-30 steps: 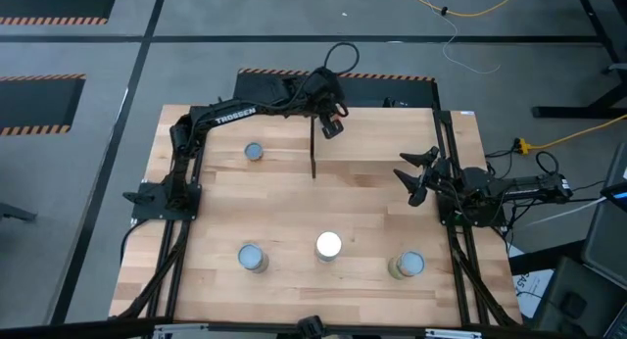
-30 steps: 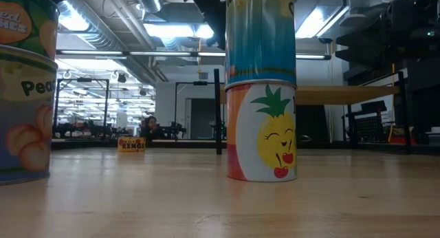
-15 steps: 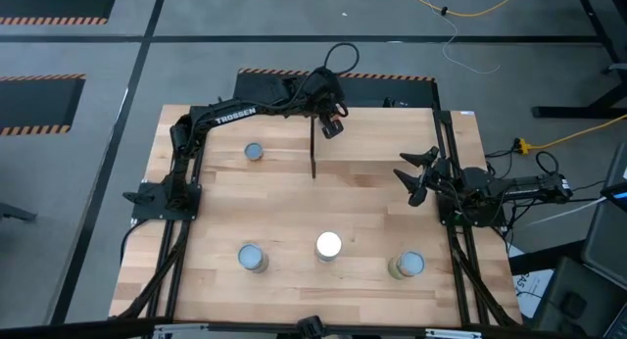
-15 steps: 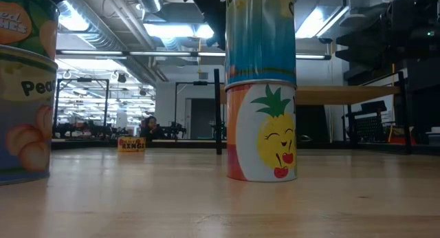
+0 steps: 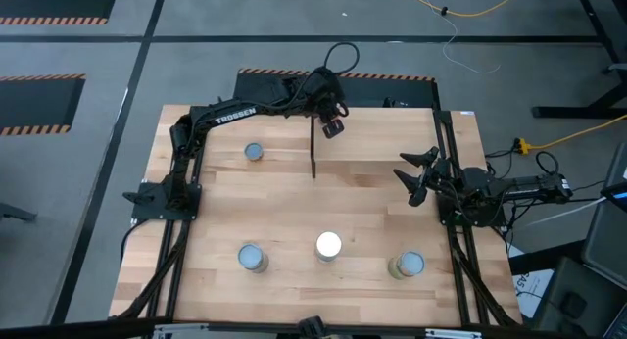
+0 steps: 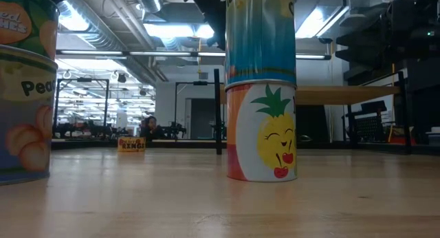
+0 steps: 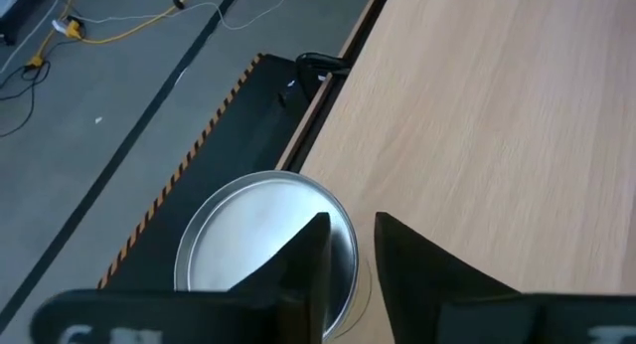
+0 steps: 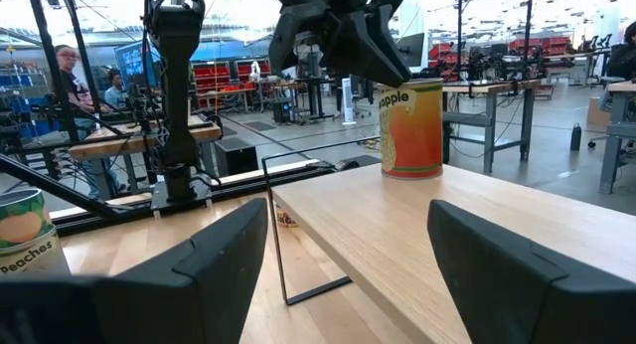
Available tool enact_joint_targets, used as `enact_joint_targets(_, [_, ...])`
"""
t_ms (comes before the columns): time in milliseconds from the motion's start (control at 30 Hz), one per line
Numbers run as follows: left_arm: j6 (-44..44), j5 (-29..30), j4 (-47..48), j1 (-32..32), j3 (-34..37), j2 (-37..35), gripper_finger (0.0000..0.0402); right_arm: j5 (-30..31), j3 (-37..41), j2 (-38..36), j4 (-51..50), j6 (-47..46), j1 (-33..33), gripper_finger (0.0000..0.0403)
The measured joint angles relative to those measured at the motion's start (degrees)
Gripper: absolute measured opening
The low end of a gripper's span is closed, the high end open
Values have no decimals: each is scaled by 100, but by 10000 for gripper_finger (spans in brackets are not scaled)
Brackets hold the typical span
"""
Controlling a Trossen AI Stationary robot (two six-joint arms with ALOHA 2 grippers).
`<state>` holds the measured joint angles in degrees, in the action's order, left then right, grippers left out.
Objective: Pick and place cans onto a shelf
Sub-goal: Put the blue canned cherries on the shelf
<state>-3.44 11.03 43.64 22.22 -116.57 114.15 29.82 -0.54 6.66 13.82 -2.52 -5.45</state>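
Observation:
The shelf (image 5: 382, 138) stands at the table's far middle, its light wood board on thin black legs (image 5: 313, 153). An orange-labelled can (image 8: 411, 127) with a silvery top (image 7: 248, 245) stands upright on the board's far left corner. My left gripper (image 5: 331, 126) is right above it and starting to open at its top edge. My right gripper (image 5: 413, 177) is open and empty at the table's right edge, level with the shelf. Other cans stand on the table at the far left (image 5: 254, 151) and along the near side (image 5: 252, 257), (image 5: 328, 245), (image 5: 407, 266). My left gripper has the can's top rim (image 7: 352, 257) between its two fingers, one finger (image 7: 310, 247) over the silvery top and the other (image 7: 402, 253) outside the wall. The fingers come from above, pointing down. The can stands upright with its base on the shelf board (image 7: 497, 135).
In the low view the near cans show as stacks of two: a pineapple can (image 6: 261, 131) under a blue one (image 6: 261, 35), and a peach stack (image 6: 24, 114) at the left. Black frame rails run along the table's left and right edges (image 5: 176, 231). People show in the room behind (image 8: 68, 61).

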Motion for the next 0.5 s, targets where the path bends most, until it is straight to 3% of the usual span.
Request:
enact_joint_targets(233, [-1,0,-18,0,0,0,114,0,0,0,0,-2,0,281])
enact_joint_targets(500, [-17,11,-134,-13,0,-56,114,1,0,0,1,-2,0,281])
